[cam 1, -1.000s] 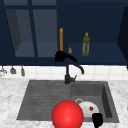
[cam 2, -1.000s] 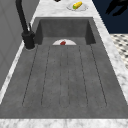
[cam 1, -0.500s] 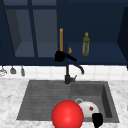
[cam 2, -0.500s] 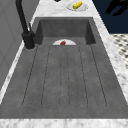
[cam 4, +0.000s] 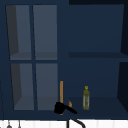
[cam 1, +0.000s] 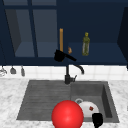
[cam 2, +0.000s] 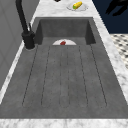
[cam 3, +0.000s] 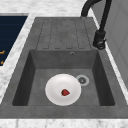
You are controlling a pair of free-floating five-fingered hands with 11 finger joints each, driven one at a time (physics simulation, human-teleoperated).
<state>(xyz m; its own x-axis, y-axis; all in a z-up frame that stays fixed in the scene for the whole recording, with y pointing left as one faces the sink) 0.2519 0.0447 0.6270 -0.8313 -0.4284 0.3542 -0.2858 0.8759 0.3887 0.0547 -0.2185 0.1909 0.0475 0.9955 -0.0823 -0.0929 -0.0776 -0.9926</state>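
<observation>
My left hand (cam 1: 60, 55) hovers at the lower end of an orange vertical handle (cam 1: 61, 39) on the wall cabinet; the same hand (cam 4: 60, 107) sits at the handle (cam 4: 61, 93) in the upper view. My right hand (cam 1: 97, 119) hangs at the sink's front right corner, fingers loose, holding nothing. The left side view shows a hand (cam 2: 117, 6) with spread fingers beyond the counter's front edge. A white plate (cam 3: 57, 86) with a small red piece (cam 3: 65, 92) lies in the basin. A red ball (cam 1: 67, 115) shows at the sink's front edge.
A black faucet (cam 1: 67, 74) stands behind the sink, beside the ridged draining board (cam 2: 65, 75). An olive bottle (cam 1: 85, 44) stands on the open cabinet shelf. A small plate with corn (cam 2: 77, 5) rests on the far counter. Utensils (cam 1: 12, 70) hang at the wall's left.
</observation>
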